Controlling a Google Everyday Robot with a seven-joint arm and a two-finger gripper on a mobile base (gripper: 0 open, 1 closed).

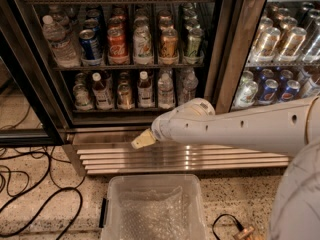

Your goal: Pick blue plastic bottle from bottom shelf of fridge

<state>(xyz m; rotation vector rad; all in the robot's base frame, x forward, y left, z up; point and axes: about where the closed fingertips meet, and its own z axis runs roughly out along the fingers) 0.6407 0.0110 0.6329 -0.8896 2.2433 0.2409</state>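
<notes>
The fridge stands in front of me with its ribbed steel grille base. Its bottom shelf holds a row of small bottles, some white-capped. A pale bluish clear plastic bottle stands right of the middle, with another clear one beside it. My gripper is at the end of the white arm. It hangs in front of the grille's top edge, below the bottom shelf and a little left of the bluish bottle, touching no bottle.
The shelf above holds upright drink cans and a water bottle. A clear plastic bin sits on the floor below the gripper. Black cables lie at left. A second cooler with cans stands at right.
</notes>
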